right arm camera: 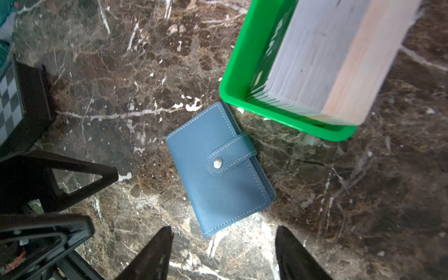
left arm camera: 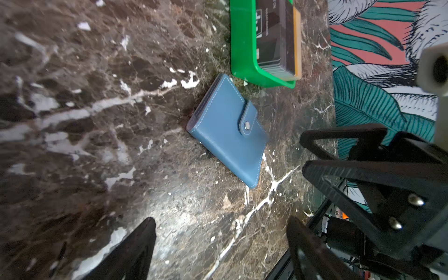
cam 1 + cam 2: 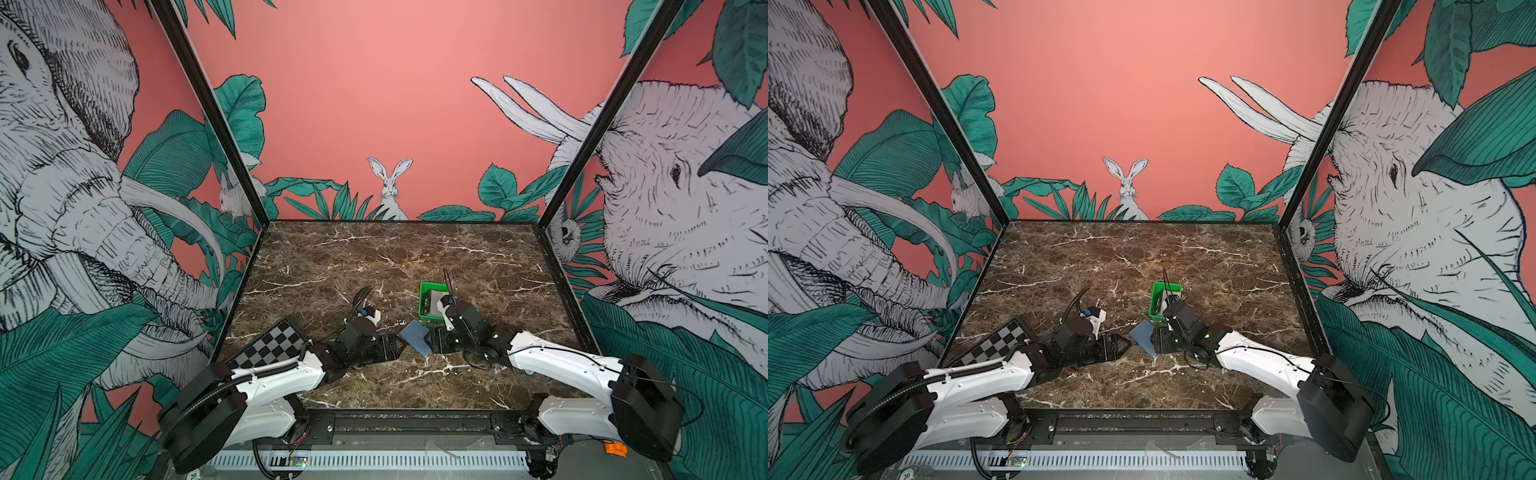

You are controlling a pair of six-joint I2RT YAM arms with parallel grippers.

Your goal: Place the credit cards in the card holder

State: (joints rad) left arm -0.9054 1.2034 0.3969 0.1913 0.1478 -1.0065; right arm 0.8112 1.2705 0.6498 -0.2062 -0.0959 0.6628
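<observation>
– So where did the card holder (image 1: pixel 218 169) lie?
– Flat and snapped closed on the marble table (image 3: pixel 374 257), toward the middle of its front edge, one corner just beside the green tray (image 1: pixel 232 80) that held the credit cards (image 1: pixel 315 60)
– And the grippers?
– Left gripper (image 2: pixel 221 223) and right gripper (image 1: pixel 224 230) faced it from either side, jaws spread wide, both empty, neither touching it

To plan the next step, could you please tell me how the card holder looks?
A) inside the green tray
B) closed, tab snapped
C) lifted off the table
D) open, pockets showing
B: the card holder lies flat on the table beside the green tray, its tab snapped shut.
</observation>
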